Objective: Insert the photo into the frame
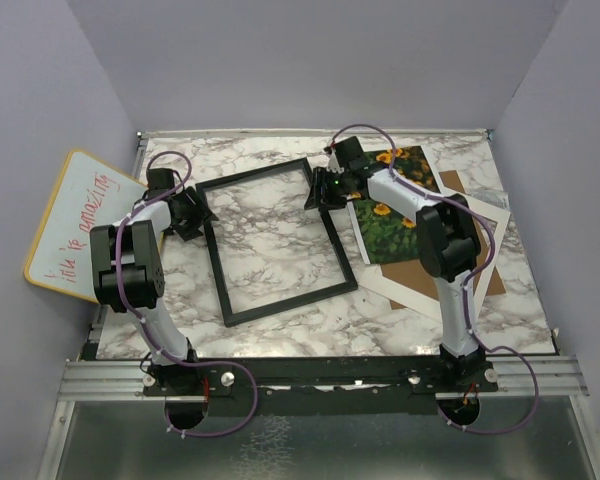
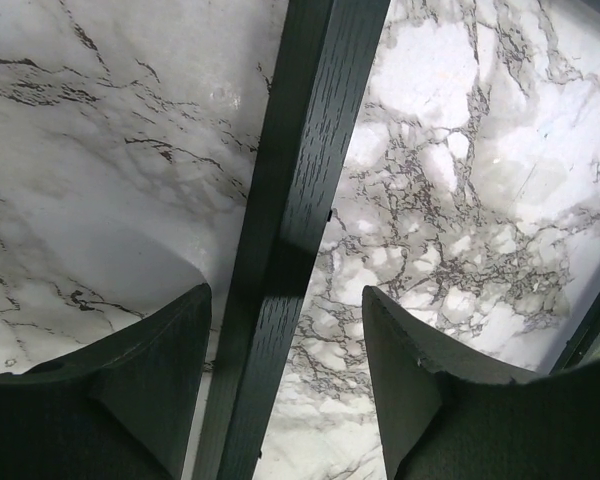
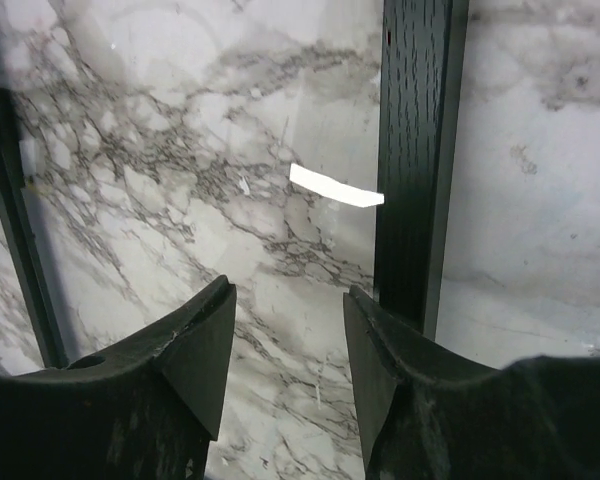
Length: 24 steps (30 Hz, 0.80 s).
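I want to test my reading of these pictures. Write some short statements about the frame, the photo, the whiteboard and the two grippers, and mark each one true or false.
1. The photo lies inside the frame. False: it lies to the right of the frame, on a brown board.
2. The left gripper has a frame rail between its fingers. True.
3. The whiteboard stands on the right side. False: it is on the left.
4. The marble table shows through the frame. True.
5. The right gripper holds the photo. False: it is open and empty.
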### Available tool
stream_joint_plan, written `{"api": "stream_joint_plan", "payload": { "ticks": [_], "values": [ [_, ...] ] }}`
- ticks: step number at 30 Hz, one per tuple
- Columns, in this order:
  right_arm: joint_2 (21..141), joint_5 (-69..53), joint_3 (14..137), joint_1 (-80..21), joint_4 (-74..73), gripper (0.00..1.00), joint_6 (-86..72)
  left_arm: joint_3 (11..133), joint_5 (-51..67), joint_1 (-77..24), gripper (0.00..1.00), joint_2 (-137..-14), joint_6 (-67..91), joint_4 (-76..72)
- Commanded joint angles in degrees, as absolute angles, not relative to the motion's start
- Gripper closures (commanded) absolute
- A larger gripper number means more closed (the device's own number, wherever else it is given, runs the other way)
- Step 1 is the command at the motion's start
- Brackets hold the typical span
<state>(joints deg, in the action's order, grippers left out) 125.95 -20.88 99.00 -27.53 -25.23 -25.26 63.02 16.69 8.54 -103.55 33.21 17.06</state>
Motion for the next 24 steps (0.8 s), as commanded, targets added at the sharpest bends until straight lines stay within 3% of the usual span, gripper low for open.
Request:
{"api": "stream_joint_plan", "payload": {
  "ticks": [1, 24],
  "values": [
    [125.87, -15.67, 104.03, -27.52, -20.49, 0.47, -26.18, 63.78, 16.13, 8.09, 0.37, -105.56, 32.66, 18.01],
    [144.06, -20.07, 119.31, -27.12, 6.72, 0.47, -29.7, 62.29, 14.22, 7.95, 0.36, -106.43, 31.47, 17.36]
  ]
}}
